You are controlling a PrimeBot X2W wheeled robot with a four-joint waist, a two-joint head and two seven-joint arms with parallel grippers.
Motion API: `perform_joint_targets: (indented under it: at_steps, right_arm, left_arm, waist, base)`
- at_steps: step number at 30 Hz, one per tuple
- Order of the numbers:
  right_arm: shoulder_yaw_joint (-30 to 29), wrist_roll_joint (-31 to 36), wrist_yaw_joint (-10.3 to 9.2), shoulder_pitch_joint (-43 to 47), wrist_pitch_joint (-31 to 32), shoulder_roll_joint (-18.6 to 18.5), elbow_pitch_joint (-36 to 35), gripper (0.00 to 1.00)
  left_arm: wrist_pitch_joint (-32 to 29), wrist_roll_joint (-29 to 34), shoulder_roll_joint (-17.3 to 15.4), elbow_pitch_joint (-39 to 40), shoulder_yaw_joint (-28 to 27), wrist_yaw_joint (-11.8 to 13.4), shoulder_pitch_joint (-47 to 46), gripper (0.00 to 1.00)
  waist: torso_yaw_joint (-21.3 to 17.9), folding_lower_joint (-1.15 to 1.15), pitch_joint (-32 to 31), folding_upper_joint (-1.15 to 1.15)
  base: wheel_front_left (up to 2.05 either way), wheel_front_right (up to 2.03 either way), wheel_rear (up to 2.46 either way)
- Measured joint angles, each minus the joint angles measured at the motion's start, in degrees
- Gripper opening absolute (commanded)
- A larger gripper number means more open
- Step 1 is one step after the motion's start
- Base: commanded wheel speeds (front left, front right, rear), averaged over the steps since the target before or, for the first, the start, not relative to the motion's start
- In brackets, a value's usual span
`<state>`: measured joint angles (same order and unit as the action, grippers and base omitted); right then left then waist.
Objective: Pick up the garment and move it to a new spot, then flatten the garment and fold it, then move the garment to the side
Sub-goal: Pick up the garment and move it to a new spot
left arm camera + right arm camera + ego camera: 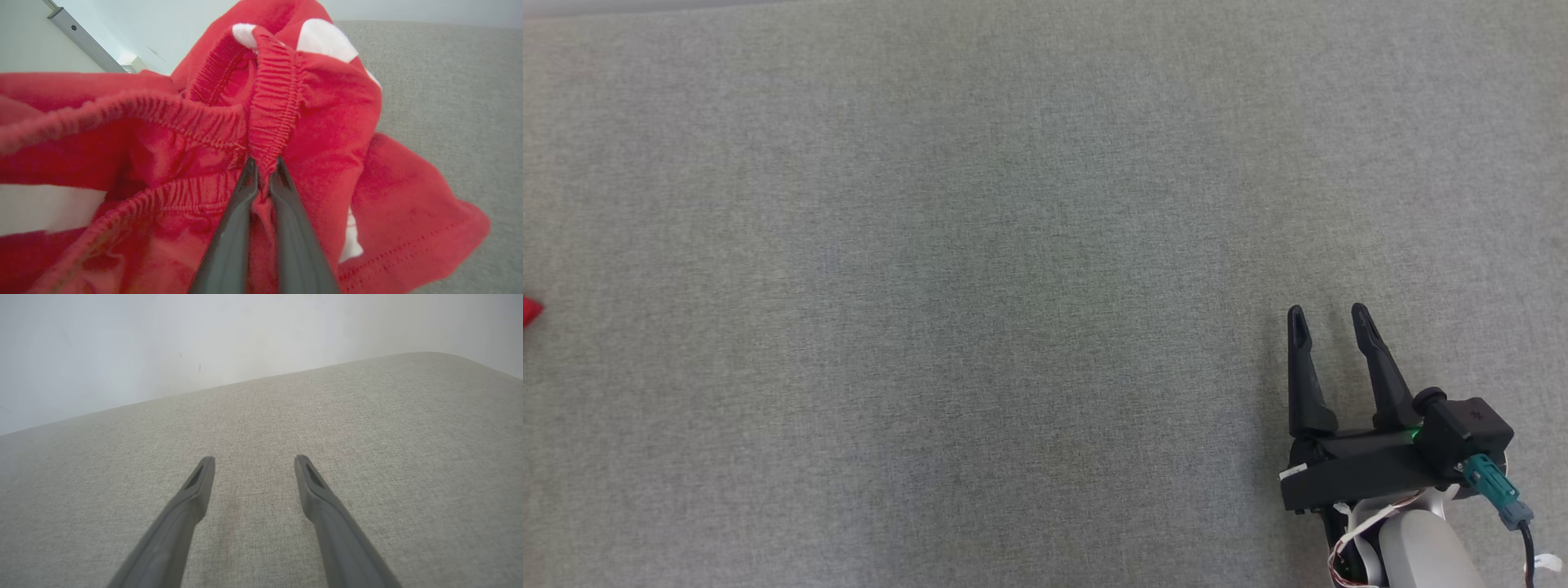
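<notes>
Left gripper: its two dark fingers are drawn together on the red garment. They pinch a ridge of the gathered elastic waistband, and a thin fold of red cloth fills the slot between them down their length. The waistband rises straight ahead of the fingertips. A second run of elastic curves off to the left of the fingers. White patches show on the cloth beyond the tips, and a white stripe lies far left of the fingers. To the right of the fingers a stitched hem spreads out over the grey fabric surface. We cannot tell whether the bunched part is lifted off that surface. Beyond the garment, up and to the left of the tips, we note a pale wall and a metal rail. Right gripper: the fingers stand clearly apart with bare grey surface between them, and no cloth is near the tips. We cannot tell whether the tips touch the surface. From the head camera, a small red sliver of the garment sits at the frame edge far to the left of the right fingers, well apart from them. In the right wrist view the surface runs ahead of the tips to a pale wall.
</notes>
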<state>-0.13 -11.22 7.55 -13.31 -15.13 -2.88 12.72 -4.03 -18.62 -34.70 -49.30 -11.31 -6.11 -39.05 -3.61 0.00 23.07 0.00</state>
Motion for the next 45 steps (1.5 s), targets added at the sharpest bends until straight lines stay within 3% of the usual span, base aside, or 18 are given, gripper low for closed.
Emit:
perform_joint_targets:
  at_steps: [10,20,27,35,40,45]
  right_arm:
    - [-0.86,0.4,0.0,0.93,0.0,0.0,0.11,1.0]
    - [-0.81,0.68,0.0,2.17,0.0,0.01,0.64,1.0]
    - [0.24,-0.62,0.0,2.64,0.0,0.03,0.98,1.0]
    - [1.11,-2.94,0.0,2.14,0.0,0.02,1.18,1.0]
    - [1.26,-4.1,0.0,2.14,0.0,0.0,1.13,1.0]
    - [1.47,-5.58,0.0,2.2,0.0,0.0,1.35,1.0]
  left_arm:
    - [7.49,-0.79,0.35,4.48,-0.23,0.1,-0.08,0.0]
    - [14.75,-1.41,-0.57,17.62,-0.12,-0.24,-3.63,0.0]
    - [12.45,-1.76,-0.4,32.84,2.16,-0.45,-5.0,0.0]
    - [6.38,-2.14,1.05,49.41,5.6,0.26,-5.53,0.0]
    - [2.89,-2.74,3.3,54.92,8.94,0.59,-5.43,0.0]
    - [1.9,-2.68,7.5,56.04,13.44,1.59,-5.34,0.0]
  waist:
    - [1.74,0.0,-1.83,0.0]
    - [3.85,0.0,-4.75,0.0]
    - [3.45,-0.01,-6.09,-0.01]
    - [-0.37,0.0,-6.41,0.0]
    - [-4.08,0.0,-6.43,0.0]
    - [-8.09,0.0,-6.21,0.0]
  base:
    - [0.0,0.0,0.0]
    - [0.0,0.0,0.0]
    - [0.0,0.0,0.0]
    - [0.0,0.0,0.0]
    - [0.0,0.0,0.0]
    - [0.0,0.0,0.0]
